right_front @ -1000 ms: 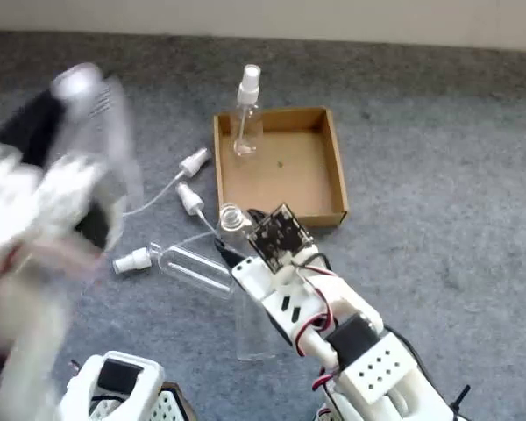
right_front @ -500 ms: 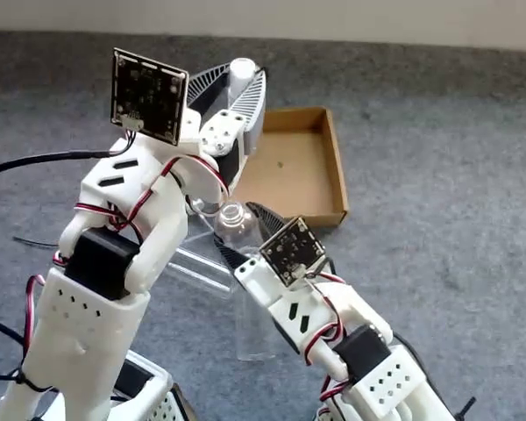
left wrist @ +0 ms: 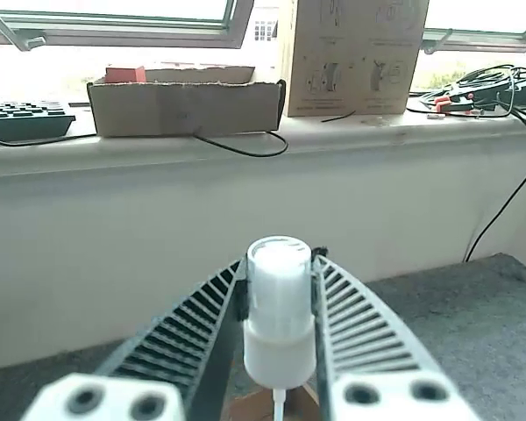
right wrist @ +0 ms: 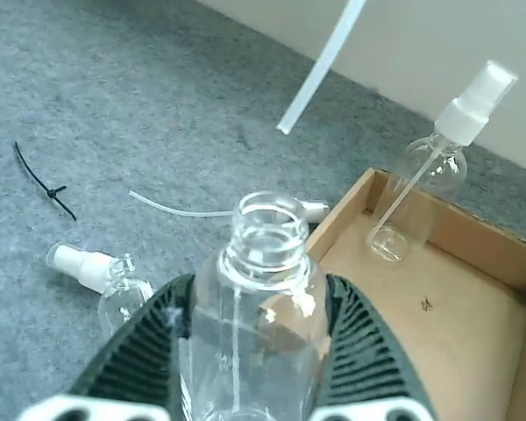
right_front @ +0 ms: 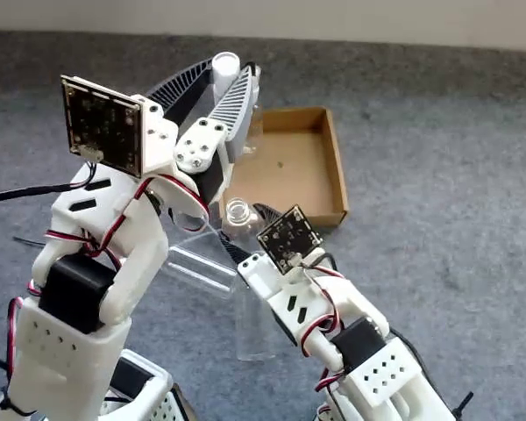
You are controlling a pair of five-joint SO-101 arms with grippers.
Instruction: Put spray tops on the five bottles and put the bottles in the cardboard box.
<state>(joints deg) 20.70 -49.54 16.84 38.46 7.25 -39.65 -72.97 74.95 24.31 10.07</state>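
Grey carpet (right_front: 438,175) beneath; right gripper (right wrist: 261,303) clamps the bottle (right wrist: 265,263), left gripper (left wrist: 279,267) pinches a spray top (left wrist: 279,333) whose slanting tube (right wrist: 323,63) may miss its neck

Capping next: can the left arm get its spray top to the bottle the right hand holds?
Probably yes: the bottle has an open, uncovered mouth, and the spray top dangles its tube close above.

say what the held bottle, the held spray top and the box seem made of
The bottle looks like clear, glossy plastic, since carpet shows through it; glass is possible. The spray top looks like opaque white plastic, smooth and moulded. The box is matte brown cardboard with raw cut edges.
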